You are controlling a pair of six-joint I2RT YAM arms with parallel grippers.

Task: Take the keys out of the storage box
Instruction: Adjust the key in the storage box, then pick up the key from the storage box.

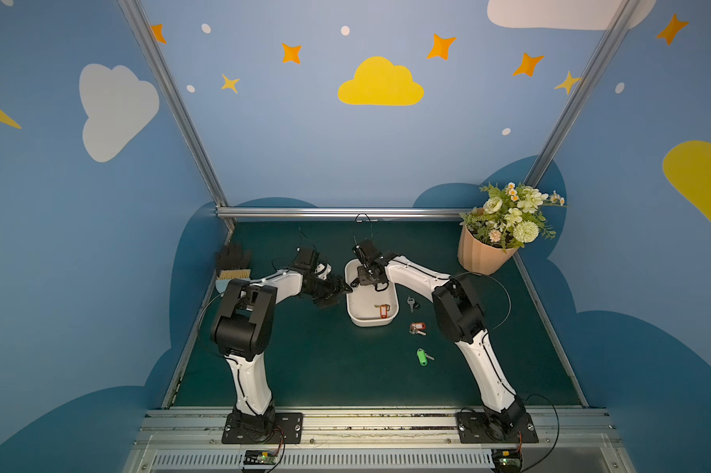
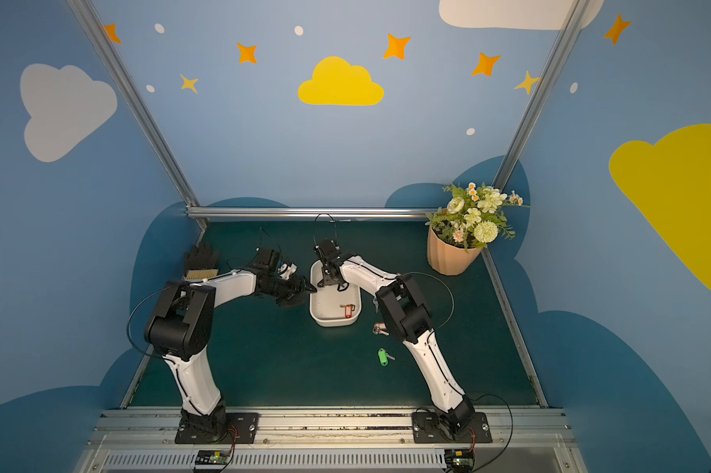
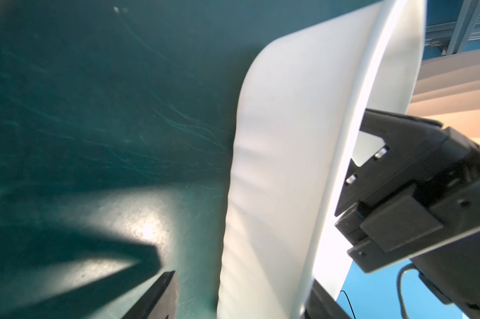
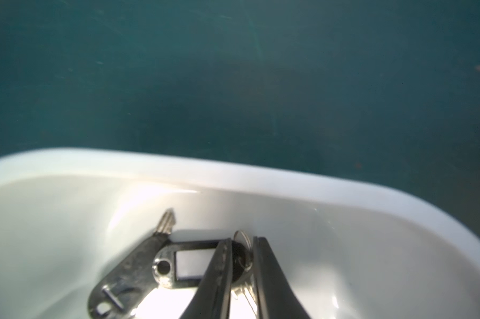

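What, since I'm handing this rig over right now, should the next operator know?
Left end effector: open, fingers either side of the storage box wall.
Right end effector: inside the box, closed on the ring of a black-tagged key.
Done: three keys lie on the mat beside the box: dark-tagged key, red-tagged key, green-tagged key.
To do: lift out the gripped key, then the orange-tagged key at the box's near end.
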